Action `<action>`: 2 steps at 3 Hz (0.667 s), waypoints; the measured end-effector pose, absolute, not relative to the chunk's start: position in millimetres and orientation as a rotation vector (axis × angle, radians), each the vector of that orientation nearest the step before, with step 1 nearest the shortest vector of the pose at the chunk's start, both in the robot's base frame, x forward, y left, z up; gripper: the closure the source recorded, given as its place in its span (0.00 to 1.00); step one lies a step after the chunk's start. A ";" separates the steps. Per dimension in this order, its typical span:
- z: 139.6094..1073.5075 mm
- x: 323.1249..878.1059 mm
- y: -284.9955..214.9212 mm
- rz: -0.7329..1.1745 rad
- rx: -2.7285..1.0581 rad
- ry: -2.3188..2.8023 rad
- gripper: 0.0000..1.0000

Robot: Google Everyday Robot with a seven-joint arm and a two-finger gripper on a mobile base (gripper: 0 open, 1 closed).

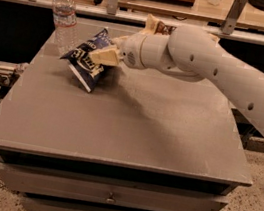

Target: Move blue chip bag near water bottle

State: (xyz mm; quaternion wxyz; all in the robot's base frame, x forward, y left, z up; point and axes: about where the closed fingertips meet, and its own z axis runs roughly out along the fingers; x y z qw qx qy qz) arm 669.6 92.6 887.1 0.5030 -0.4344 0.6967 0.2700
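Observation:
The blue chip bag (87, 62) is navy with white lettering and hangs tilted just above the grey table (133, 128), its white bottom edge pointing down to the right. My gripper (102, 55) is shut on the bag's upper right side. The water bottle (64, 18), clear with a white cap, stands upright at the table's far left corner, just left of the bag and close to it. My white arm reaches in from the right.
A brown-and-cream chip bag (158, 27) lies at the table's far edge, partly hidden behind my arm. A metal rail and shelving run behind the table. Drawers sit below the tabletop. The table's near and right parts are bare.

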 end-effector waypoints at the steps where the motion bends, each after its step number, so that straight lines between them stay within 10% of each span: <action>1: 883.0 683.4 104.4 0.653 -1.035 1.681 0.78; 2: 877.9 687.8 110.3 0.660 -1.031 1.687 0.54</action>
